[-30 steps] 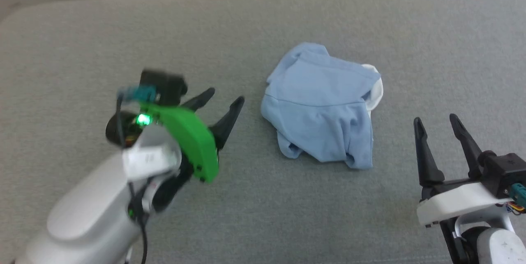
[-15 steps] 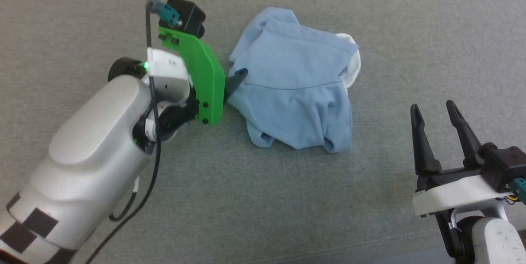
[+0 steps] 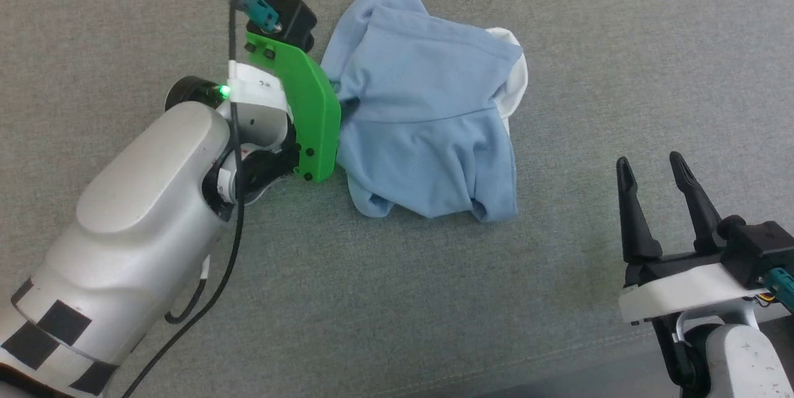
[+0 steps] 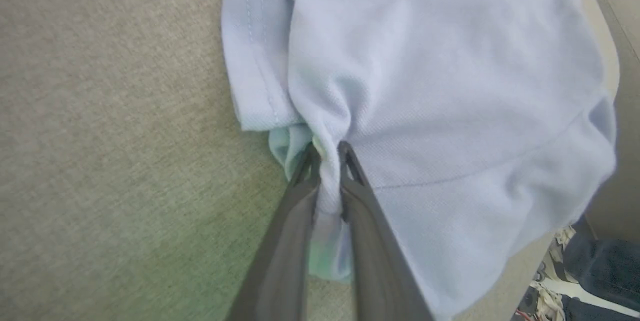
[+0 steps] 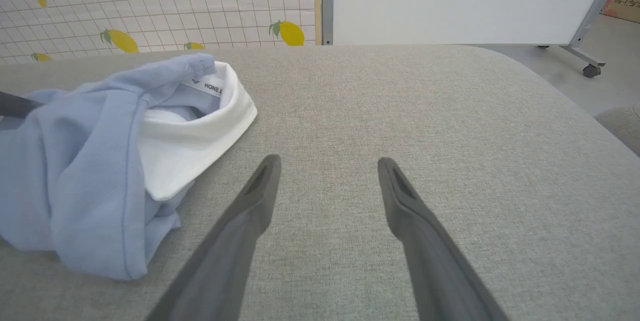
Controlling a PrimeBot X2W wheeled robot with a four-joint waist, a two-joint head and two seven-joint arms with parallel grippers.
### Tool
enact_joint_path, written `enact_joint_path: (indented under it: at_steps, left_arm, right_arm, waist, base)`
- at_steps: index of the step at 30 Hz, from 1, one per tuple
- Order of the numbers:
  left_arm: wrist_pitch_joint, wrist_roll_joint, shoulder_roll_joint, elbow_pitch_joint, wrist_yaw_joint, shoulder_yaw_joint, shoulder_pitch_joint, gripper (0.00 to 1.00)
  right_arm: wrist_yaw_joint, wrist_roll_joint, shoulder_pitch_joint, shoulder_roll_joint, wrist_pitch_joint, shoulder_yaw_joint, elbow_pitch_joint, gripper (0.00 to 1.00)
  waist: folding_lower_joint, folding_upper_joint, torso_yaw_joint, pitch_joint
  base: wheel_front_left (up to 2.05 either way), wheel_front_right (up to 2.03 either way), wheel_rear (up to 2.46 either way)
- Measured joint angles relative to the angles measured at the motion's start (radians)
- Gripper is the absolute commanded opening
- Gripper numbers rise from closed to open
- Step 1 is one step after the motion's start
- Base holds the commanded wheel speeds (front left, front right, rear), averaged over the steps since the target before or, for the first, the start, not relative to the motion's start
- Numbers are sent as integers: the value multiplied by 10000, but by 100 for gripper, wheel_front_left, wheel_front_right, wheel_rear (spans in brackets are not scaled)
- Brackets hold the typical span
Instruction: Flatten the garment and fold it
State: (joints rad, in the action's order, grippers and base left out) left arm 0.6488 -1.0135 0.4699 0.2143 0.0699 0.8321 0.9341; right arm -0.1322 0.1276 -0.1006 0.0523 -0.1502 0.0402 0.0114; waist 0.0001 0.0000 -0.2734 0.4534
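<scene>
Left gripper point(image 4: 327, 153): clamped on a fold at the garment's left edge
Garment point(image 3: 428, 131): crumpled heap on the grey cushion point(image 3: 558, 299), white collar point(image 3: 516, 69) poking out right
Right gripper point(image 3: 648, 168): fingers spread, empty, well apart from the cloth
Progress: barely begun, I'd say, with flattening and folding all left

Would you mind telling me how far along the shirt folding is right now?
Barely begun. Done: nothing; the garment lies crumpled on the grey surface, white collar bunched at one side. In hand: the left gripper pinches a fold at its edge; the right gripper hangs open, apart. Left: spreading it flat, then every fold.
</scene>
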Motion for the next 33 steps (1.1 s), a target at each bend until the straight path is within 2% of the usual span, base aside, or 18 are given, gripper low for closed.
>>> enact_joint_path:
  at_steps: [6,10,19,23,28,31,33]
  left_arm:
    - [-1250,90,-48,-174,38,-428,-71,0]
    - [-2090,123,75,-435,263,-938,-257,0]
    - [-4142,704,1329,-1329,585,-2495,-314,0]
    - [-4982,1254,1467,-1841,679,-2982,359,0]
    - [-5772,1910,1160,-2462,742,-2892,1081,0]
    - [-5482,2054,627,-2608,516,-2000,1100,0]
    - [-5131,2098,29,-2589,351,-1198,880,0]
  right_arm:
    - [0,-54,-11,2,46,40,-167,100]
    - [0,-178,-11,0,198,90,-171,100]
    - [0,-320,68,2,652,98,-117,100]
    - [0,-316,133,0,754,50,-115,100]
    - [0,-297,133,0,796,-23,-115,100]
    - [0,-284,135,0,794,-52,-125,100]
    - [0,-267,134,-4,792,-38,-148,100]
  waist:
    - [0,0,168,-382]
    - [0,0,384,-765]
    - [0,0,1144,-1726]
    - [-2,0,1459,-2088]
    - [-2,0,1681,-2402]
    - [-2,0,1670,-2462]
    - [-2,0,1597,-2443]
  base:
    - [0,0,0]
    - [0,0,0]
    - [0,0,0]
    - [0,0,0]
    - [0,0,0]
    - [0,0,0]
    - [0,0,0]
